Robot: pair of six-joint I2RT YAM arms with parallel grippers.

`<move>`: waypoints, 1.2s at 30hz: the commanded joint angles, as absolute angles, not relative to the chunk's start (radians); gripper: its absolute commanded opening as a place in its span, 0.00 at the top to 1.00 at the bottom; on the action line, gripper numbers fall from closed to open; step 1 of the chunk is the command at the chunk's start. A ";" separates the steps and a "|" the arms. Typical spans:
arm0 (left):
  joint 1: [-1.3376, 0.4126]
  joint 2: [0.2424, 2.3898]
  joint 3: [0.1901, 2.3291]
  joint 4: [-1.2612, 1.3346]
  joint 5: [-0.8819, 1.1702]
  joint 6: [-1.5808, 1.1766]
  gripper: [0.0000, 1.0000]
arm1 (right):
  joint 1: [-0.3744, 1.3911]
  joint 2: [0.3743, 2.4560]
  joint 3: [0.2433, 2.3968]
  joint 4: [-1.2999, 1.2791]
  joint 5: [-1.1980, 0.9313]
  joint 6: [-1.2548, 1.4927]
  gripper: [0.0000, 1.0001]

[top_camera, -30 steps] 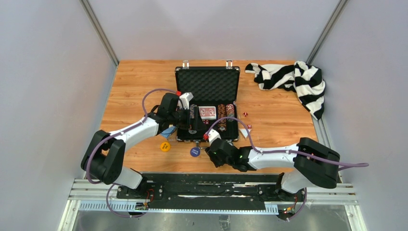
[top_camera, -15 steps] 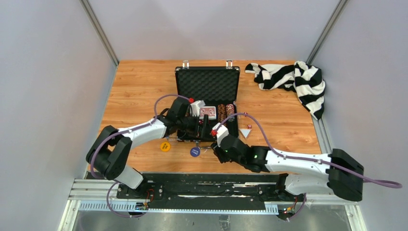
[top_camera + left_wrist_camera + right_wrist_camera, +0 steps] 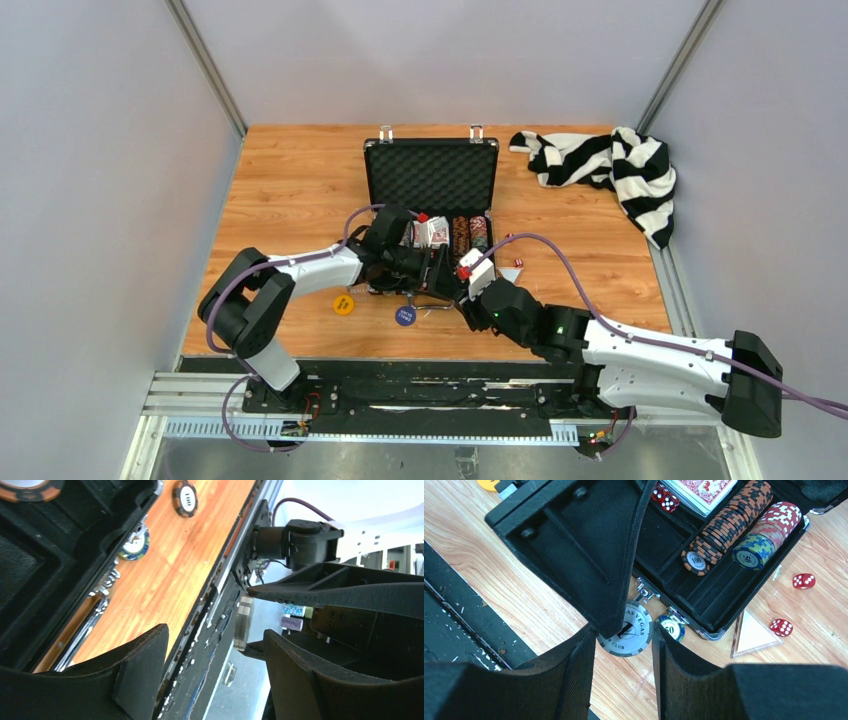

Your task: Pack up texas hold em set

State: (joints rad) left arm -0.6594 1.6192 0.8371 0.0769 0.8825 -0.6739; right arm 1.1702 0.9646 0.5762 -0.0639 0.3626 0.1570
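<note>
Just off the front edge of the open case (image 3: 430, 175), my right claw (image 3: 624, 637) is clenched on a grey chip (image 3: 634, 632), pinching it by its rim. My left claw (image 3: 214, 640) hangs close by with its jaws spread, gripping nothing. Inside the case lie the chip rows (image 3: 729, 525) and a card deck (image 3: 699, 487); a blue chip (image 3: 672, 627) and loose red dice (image 3: 804, 580) sit on the table (image 3: 290, 180) beside it.
</note>
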 commanded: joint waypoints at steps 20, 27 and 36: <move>-0.717 1.679 0.897 0.173 0.991 -0.750 0.55 | 1.181 0.959 0.560 -0.060 0.382 0.109 0.63; -0.740 1.680 0.906 0.173 1.000 -0.745 0.66 | 1.181 0.958 0.552 -0.040 0.382 0.104 0.63; -0.746 1.693 0.907 0.174 1.002 -0.745 0.91 | 1.179 0.970 0.543 -0.024 0.387 0.103 0.63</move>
